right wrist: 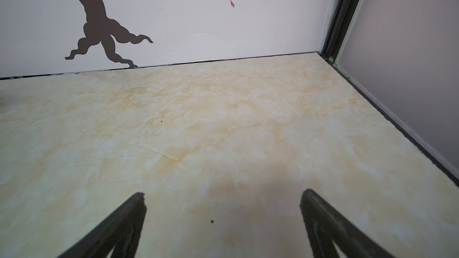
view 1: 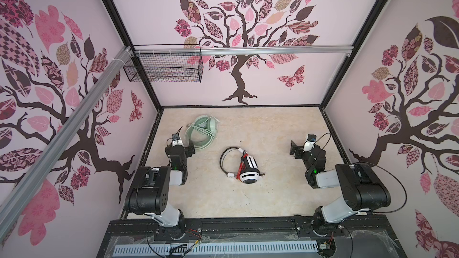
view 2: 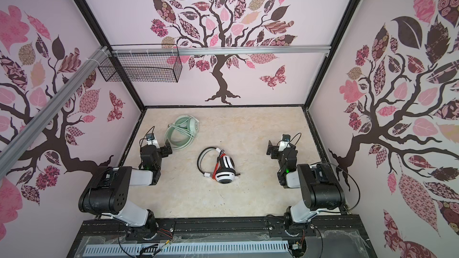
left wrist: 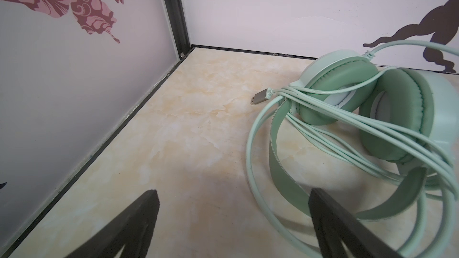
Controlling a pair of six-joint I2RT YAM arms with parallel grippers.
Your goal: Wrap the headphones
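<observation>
We find the striped headphones (view 1: pixel 249 168) lying near the middle of the tabletop (view 1: pixel 278 194), cups together and the thin black band (view 1: pixel 221 161) flat beside them. The orange-red cord (view 1: pixel 242 163) runs in several turns around the cups, which we judge keeps it bundled. The mint-green headphones (view 1: pixel 202 131) lie toward the far left corner. Their pale cord (left wrist: pixel 293 95) crosses cups and band in several loops, and the plug (left wrist: pixel 259 96) rests free on the surface. We judge both pairs wrapped, or very nearly. The green loops look slack and could slip if nudged.

The left gripper (left wrist: pixel 233 193) stands just beside the green band, jaws spread wide and holding nothing. One finger overlaps the band in the wrist view, and we cannot tell whether they touch. The right gripper (right wrist: pixel 223 193) is over bare tabletop toward the right edge, well apart from both pairs, likewise spread and empty. We judge that this stand-off spares the windings.
</observation>
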